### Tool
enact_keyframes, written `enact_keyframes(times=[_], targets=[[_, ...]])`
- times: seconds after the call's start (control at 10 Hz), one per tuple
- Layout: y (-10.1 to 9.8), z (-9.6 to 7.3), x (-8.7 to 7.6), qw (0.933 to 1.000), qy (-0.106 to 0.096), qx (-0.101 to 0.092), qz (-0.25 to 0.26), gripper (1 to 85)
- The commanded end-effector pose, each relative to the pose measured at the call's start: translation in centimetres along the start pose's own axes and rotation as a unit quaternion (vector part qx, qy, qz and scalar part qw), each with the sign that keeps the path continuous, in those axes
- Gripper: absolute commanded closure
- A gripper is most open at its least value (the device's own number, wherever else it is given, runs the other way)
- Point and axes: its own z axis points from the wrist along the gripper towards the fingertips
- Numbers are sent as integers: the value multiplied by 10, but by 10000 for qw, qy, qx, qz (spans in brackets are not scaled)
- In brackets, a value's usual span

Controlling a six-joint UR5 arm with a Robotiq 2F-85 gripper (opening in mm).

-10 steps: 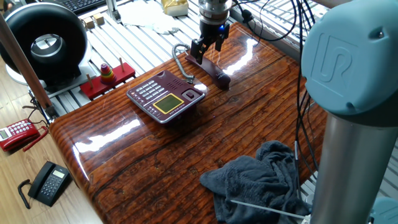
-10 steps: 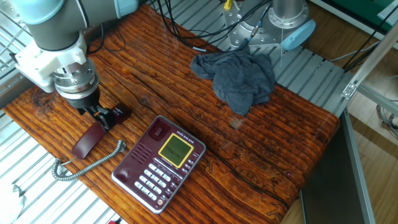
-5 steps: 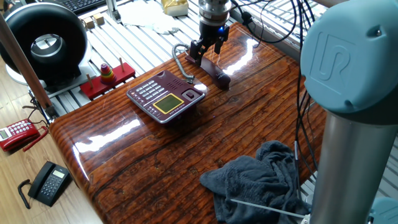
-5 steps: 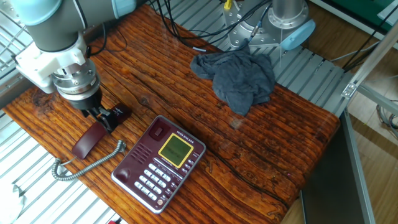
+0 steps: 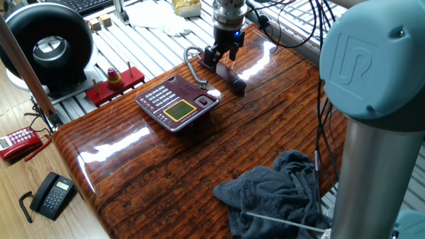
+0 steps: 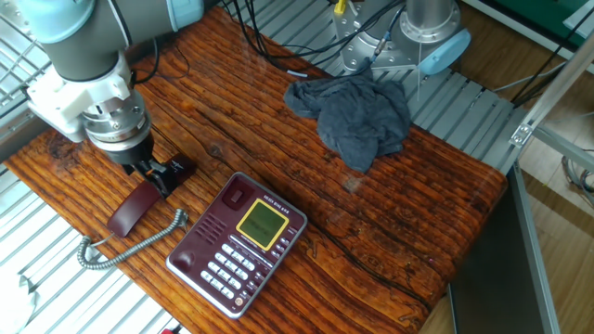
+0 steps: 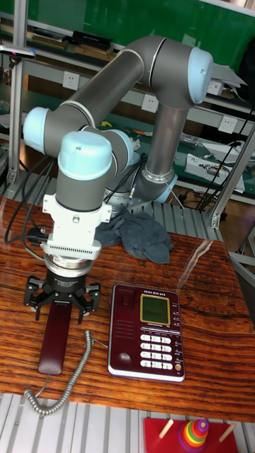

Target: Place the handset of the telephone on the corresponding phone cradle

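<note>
The maroon handset (image 5: 229, 78) (image 6: 139, 204) (image 7: 54, 341) lies flat on the wooden table beside the maroon telephone (image 5: 176, 103) (image 6: 238, 244) (image 7: 146, 332), apart from it. Its grey coiled cord (image 6: 119, 247) (image 7: 66, 376) curls off the table edge. The phone cradle (image 7: 124, 327) (image 6: 206, 225) is the bare recessed strip on the base's side that faces the handset. My gripper (image 5: 222, 54) (image 6: 154, 173) (image 7: 60, 301) is low over the middle of the handset. Its fingers are open and spread to either side of the handset; whether they touch it does not show.
A crumpled grey cloth (image 5: 279, 192) (image 6: 356, 115) (image 7: 139, 238) lies on the table beyond the telephone. A ring-stack toy (image 5: 114, 79) (image 7: 193, 432) stands just off the table. A red phone (image 5: 20, 143) and a black phone (image 5: 53, 194) lie on the floor.
My gripper has sunk slightly closer to the handset. The handset, cord and telephone have not moved.
</note>
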Motion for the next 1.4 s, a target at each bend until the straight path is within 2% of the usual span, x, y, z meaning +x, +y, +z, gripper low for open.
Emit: enact_keyframes(times=[0.0,1.1,1.3], targets=[[-2,2,0,10000,-3,3,-18,77],[-1,4,-2,10000,-65,-8,-25,120],[22,3,7,9988,117,-456,100,110]])
